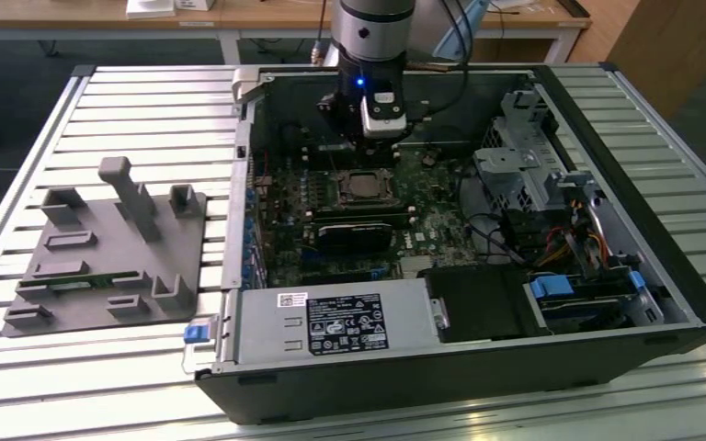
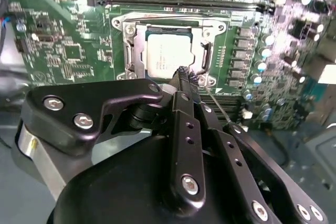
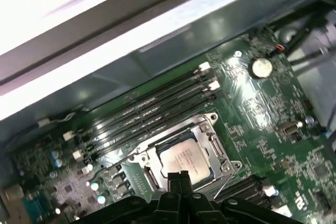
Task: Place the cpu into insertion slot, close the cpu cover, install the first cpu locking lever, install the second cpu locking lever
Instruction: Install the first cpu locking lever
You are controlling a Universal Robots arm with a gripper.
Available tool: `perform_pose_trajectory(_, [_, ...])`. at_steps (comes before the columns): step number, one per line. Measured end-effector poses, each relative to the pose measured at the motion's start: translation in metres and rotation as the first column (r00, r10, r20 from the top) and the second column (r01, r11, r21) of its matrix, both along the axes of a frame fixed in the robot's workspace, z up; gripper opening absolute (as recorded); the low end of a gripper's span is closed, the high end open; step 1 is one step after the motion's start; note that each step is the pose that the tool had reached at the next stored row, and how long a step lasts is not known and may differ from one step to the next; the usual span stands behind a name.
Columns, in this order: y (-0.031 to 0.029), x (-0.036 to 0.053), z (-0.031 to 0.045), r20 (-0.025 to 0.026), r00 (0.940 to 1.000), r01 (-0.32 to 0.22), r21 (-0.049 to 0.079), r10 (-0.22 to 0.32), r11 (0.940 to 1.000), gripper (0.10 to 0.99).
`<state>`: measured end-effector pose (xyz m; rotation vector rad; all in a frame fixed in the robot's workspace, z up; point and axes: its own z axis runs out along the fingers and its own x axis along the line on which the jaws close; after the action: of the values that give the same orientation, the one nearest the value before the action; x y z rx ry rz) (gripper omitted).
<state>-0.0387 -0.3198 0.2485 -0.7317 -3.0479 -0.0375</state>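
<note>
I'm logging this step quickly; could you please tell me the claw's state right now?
Claw: closed, nothing seen between its fingertips, close by the cpu cover.

over insertion slot (image 1: 362,186): open from above, gripper (image 2: 184,73) at its edge | exterior view's right: drive cage (image 1: 518,175) and cables (image 1: 568,243) stand high | exterior view, nearer camera: black card (image 1: 356,230) just beside slot | first wrist view: memory slots (image 3: 152,111) lie low between slot and case wall (image 3: 157,45)
</note>
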Motion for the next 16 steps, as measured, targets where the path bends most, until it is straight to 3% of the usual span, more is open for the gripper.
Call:
perform_pose_trajectory(4, [0.0, 0.0, -0.0004, 0.0, 0.9973, -0.073, 0.0, 0.073, 0.9973, 0.106])
perform_pose_trajectory(9, [0.0, 0.0, -0.0007, 0.001, 0.9866, -0.163, 0.0, 0.163, 0.9866, 0.106])
perform_pose_trajectory(13, [0.0, 0.0, -0.0008, 0.0068, 0.9757, -0.219, -0.001, 0.219, 0.9757, 0.106])
perform_pose_trajectory(16, [0.0, 0.0, 0.0005, 0.0154, 0.9712, -0.238, -0.003, 0.238, 0.9713, 0.106])
